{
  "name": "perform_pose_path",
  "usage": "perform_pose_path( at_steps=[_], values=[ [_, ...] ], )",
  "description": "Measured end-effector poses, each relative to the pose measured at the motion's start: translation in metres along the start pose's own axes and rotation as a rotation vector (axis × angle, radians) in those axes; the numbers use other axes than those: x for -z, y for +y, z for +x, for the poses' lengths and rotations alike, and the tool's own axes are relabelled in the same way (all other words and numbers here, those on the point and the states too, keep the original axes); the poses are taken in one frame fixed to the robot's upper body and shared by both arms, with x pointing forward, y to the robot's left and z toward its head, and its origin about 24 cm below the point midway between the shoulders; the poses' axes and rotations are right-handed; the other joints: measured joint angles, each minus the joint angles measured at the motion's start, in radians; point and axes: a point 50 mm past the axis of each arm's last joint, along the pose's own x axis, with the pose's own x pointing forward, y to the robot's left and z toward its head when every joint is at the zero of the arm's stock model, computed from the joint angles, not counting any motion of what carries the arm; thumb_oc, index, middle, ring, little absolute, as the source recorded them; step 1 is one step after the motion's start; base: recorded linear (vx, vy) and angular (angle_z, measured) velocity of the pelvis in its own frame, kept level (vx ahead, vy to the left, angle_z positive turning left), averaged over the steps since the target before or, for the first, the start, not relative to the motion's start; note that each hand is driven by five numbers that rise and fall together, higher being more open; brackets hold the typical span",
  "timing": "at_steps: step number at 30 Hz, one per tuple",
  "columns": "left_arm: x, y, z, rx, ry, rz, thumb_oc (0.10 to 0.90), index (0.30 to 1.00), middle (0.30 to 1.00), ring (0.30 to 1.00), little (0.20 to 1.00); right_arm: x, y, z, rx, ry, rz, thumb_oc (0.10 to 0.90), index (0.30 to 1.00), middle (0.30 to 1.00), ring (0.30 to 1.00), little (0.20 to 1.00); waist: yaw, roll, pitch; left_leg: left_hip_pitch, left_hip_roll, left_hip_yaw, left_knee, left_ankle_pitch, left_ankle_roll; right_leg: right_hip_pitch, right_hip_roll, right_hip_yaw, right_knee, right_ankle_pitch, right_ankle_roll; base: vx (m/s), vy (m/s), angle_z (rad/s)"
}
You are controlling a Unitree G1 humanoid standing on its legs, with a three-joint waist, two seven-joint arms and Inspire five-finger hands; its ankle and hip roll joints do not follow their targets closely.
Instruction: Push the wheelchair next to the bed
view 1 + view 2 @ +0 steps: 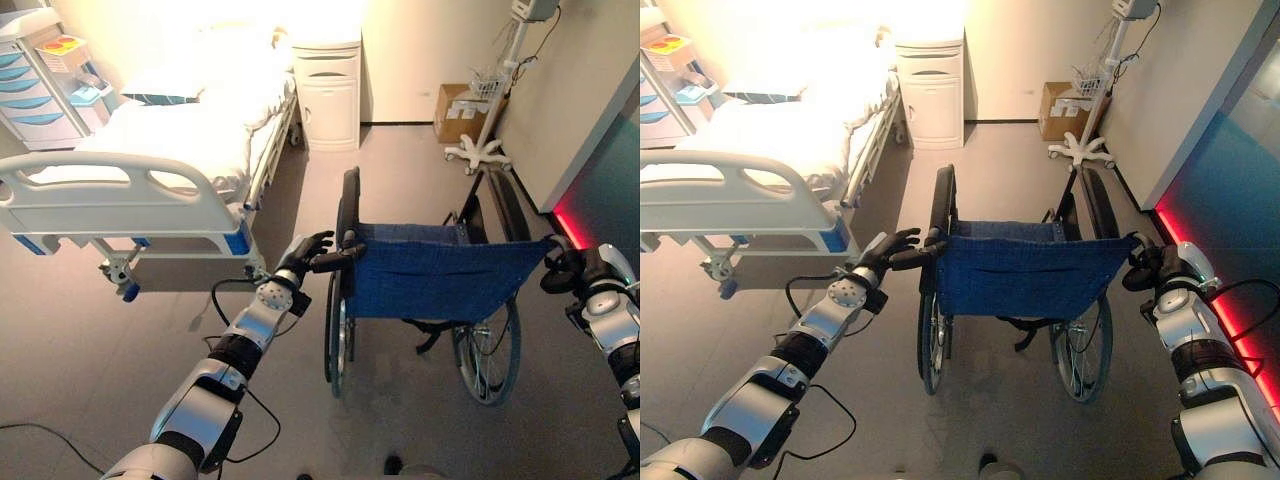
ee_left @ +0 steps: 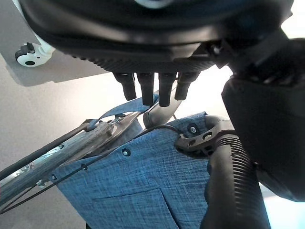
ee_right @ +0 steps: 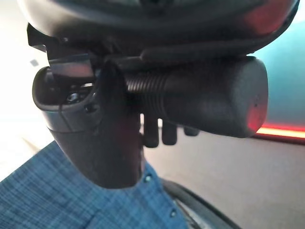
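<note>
A wheelchair with a blue cloth back (image 1: 440, 275) stands on the floor in the middle, right of the foot of the bed (image 1: 150, 140). My left hand (image 1: 303, 256) is at its left push handle (image 1: 338, 261). The fingers (image 2: 152, 88) are straight, and the ribbed grip (image 2: 233, 181) lies beside the thumb. My right hand (image 1: 562, 268) is on the right push handle (image 3: 200, 95), with the thumb (image 3: 109, 143) curled across the grip. The bed's white footboard (image 1: 110, 195) faces me at the left.
A white bedside cabinet (image 1: 328, 85) stands at the head of the bed. A cardboard box (image 1: 458, 110) and a wheeled pole stand (image 1: 480, 150) are by the far right wall. A cart with blue drawers (image 1: 40, 95) is at the far left. Open floor lies between bed and wheelchair.
</note>
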Motion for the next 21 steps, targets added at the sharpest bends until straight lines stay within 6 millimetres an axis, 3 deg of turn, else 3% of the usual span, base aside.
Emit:
perform_pose_path(
  at_steps=[9, 11, 12, 14, 15, 17, 19, 21],
  values=[
    [0.006, 0.000, -0.002, -0.008, 0.016, -0.011, 0.400, 0.300, 0.300, 0.300, 0.300, -0.001, 0.005, 0.000, -0.015, -0.004, -0.013, 0.400, 0.300, 0.300, 0.300, 0.300, 0.026, 0.006, -0.009, -0.035, 0.052, 0.001, 0.035, -0.025, -0.010, -0.073, 0.043, -0.003, 0.147, -0.066, -0.056, 0.10, -0.107, 0.04],
    [0.009, 0.002, -0.003, -0.011, 0.024, -0.009, 0.400, 0.300, 0.300, 0.300, 0.300, 0.000, 0.010, -0.001, -0.029, -0.002, -0.014, 0.400, 0.300, 0.300, 0.300, 0.300, 0.027, -0.007, -0.016, -0.039, 0.072, 0.017, 0.032, -0.045, -0.008, -0.090, 0.049, -0.004, 0.185, -0.093, -0.078, 0.16, -0.118, 0.23],
    [0.011, 0.005, -0.003, -0.018, 0.029, -0.007, 0.400, 0.300, 0.300, 0.300, 0.300, 0.000, 0.016, -0.002, -0.043, -0.001, -0.009, 0.400, 0.300, 0.300, 0.300, 0.300, 0.027, -0.044, -0.029, -0.043, 0.071, 0.041, 0.074, -0.082, 0.001, -0.102, 0.033, -0.018, 0.189, -0.102, -0.090, 0.12, -0.080, 0.26],
    [0.017, 0.005, -0.005, -0.020, 0.046, -0.006, 0.400, 0.300, 0.300, 0.300, 0.300, 0.000, 0.022, -0.002, -0.058, 0.003, -0.003, 0.400, 0.300, 0.300, 0.300, 0.300, 0.034, -0.082, -0.029, -0.106, 0.047, 0.083, 0.324, -0.080, 0.001, -0.087, 0.001, -0.033, 0.184, -0.104, -0.095, 0.17, -0.061, 0.16],
    [0.021, 0.004, -0.006, -0.012, 0.054, -0.008, 0.400, 0.300, 0.300, 0.300, 0.300, 0.001, 0.022, -0.002, -0.059, 0.003, -0.010, 0.400, 0.300, 0.300, 0.300, 0.300, 0.038, -0.086, -0.024, -0.105, 0.037, 0.086, 0.367, -0.053, -0.012, -0.071, 0.001, -0.039, 0.182, -0.109, -0.100, 0.20, -0.005, 0.05],
    [0.022, 0.001, -0.007, 0.003, 0.059, -0.004, 0.400, 0.300, 0.300, 0.300, 0.300, 0.005, 0.024, -0.003, -0.064, 0.013, -0.016, 0.400, 0.300, 0.300, 0.300, 0.300, 0.040, -0.094, -0.019, -0.137, 0.019, 0.085, 0.391, -0.055, -0.019, -0.051, -0.002, -0.050, 0.167, -0.113, -0.105, 0.15, 0.076, 0.13],
    [0.021, 0.000, -0.007, 0.005, 0.051, -0.006, 0.400, 0.300, 0.300, 0.300, 0.300, 0.007, 0.025, -0.004, -0.067, 0.019, -0.015, 0.400, 0.300, 0.300, 0.300, 0.300, 0.062, -0.110, -0.010, -0.181, -0.003, 0.113, 0.346, -0.048, -0.017, -0.023, -0.024, -0.084, 0.133, -0.108, -0.100, 0.20, 0.119, -0.21],
    [0.022, -0.001, -0.009, 0.017, 0.046, -0.007, 0.400, 0.300, 0.300, 0.300, 0.300, 0.008, 0.026, -0.004, -0.068, 0.021, -0.019, 0.400, 0.300, 0.300, 0.300, 0.300, 0.102, -0.087, 0.007, -0.199, -0.006, 0.122, 0.225, -0.025, -0.053, 0.017, -0.021, -0.139, 0.102, -0.098, -0.090, 0.25, 0.139, -0.60]
  ],
)
